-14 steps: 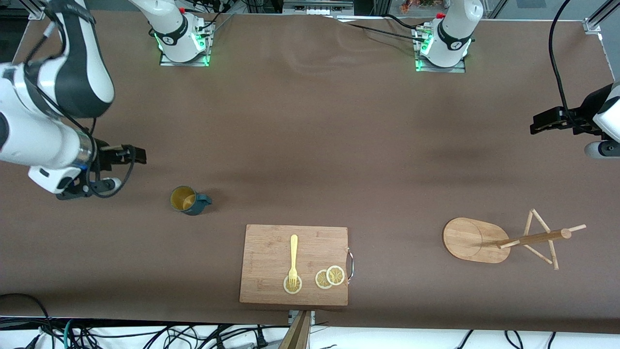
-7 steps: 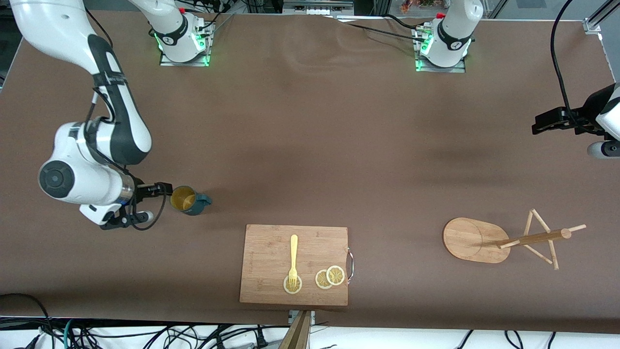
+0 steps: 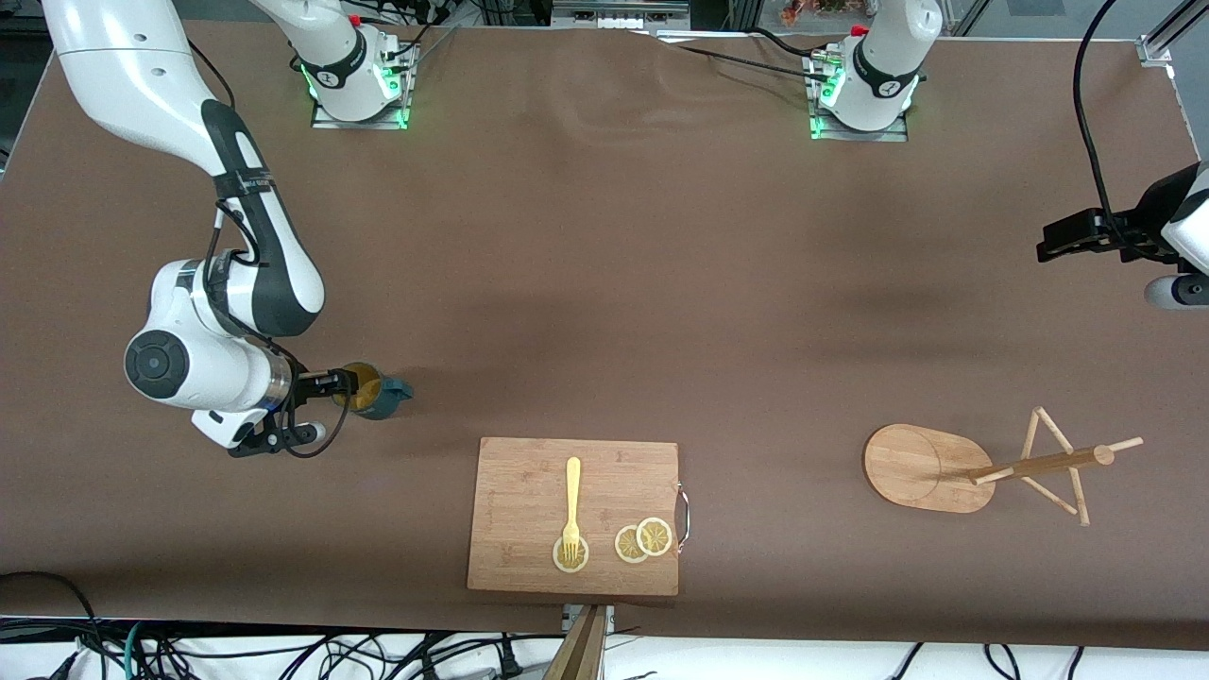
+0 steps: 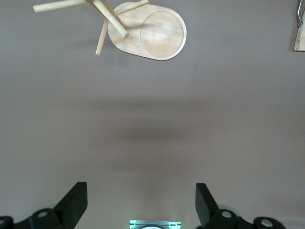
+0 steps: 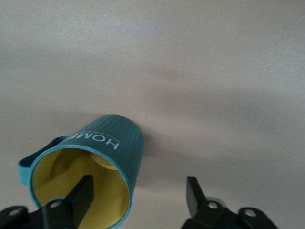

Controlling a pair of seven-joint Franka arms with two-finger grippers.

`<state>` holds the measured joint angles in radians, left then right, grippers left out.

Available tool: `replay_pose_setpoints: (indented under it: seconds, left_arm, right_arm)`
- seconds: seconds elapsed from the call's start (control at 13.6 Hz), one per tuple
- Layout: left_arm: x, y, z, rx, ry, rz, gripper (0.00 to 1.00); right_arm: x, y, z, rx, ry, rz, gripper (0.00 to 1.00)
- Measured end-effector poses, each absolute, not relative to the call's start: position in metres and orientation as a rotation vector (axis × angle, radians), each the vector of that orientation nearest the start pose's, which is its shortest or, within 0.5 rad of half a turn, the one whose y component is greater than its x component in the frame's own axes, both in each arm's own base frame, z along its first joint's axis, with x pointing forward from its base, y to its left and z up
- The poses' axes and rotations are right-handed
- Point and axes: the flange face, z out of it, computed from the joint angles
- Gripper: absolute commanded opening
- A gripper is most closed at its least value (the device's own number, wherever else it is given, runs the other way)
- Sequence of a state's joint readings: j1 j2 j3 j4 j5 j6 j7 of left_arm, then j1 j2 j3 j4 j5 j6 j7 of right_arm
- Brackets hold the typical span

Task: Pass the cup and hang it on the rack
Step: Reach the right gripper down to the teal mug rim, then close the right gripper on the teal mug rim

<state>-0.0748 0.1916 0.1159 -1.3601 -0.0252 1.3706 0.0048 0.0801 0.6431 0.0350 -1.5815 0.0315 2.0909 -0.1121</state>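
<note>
The dark teal cup (image 3: 380,404) stands on the brown table toward the right arm's end, its handle pointing toward the left arm's end. My right gripper (image 3: 342,382) is open at its rim. In the right wrist view one finger (image 5: 82,191) is inside the yellow-ochre mouth of the cup (image 5: 114,143) and the other is outside, apart from the wall. The wooden rack (image 3: 921,467) stands toward the left arm's end, with its base (image 4: 152,33) and pegs in the left wrist view. My left gripper (image 3: 1050,247) (image 4: 139,195) waits open and empty above the table, over that end.
A wooden cutting board (image 3: 529,491) with a metal handle lies near the front edge, mid-table. It carries a yellow fork (image 3: 572,496) and lemon slices (image 3: 642,540). Cables run along the front edge below the table.
My right arm swung down to the cup, and its gripper went from well short of it to straddling the rim, with the fingers drawn slightly inward. The left arm stayed put.
</note>
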Motion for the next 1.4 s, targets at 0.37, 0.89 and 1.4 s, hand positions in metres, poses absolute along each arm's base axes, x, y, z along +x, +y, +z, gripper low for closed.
replay_pose_setpoints:
  seconds: [0.37, 0.89, 1.4]
  left_arm:
    - [0.598, 0.01, 0.6, -3.135, -0.045, 0.25, 1.0]
    - [0.609, 0.008, 0.6, -3.132, -0.042, 0.231, 1.0]
    - [0.61, -0.004, 0.599, -3.131, -0.014, 0.231, 1.0]
  right_arm:
    - [0.676, 0.08, 0.238, -3.071, -0.284, 0.241, 0.23]
    - [0.674, 0.089, 0.236, -3.069, -0.292, 0.25, 0.0]
    - [0.658, 0.213, 0.267, -3.024, -0.123, 0.276, 0.0]
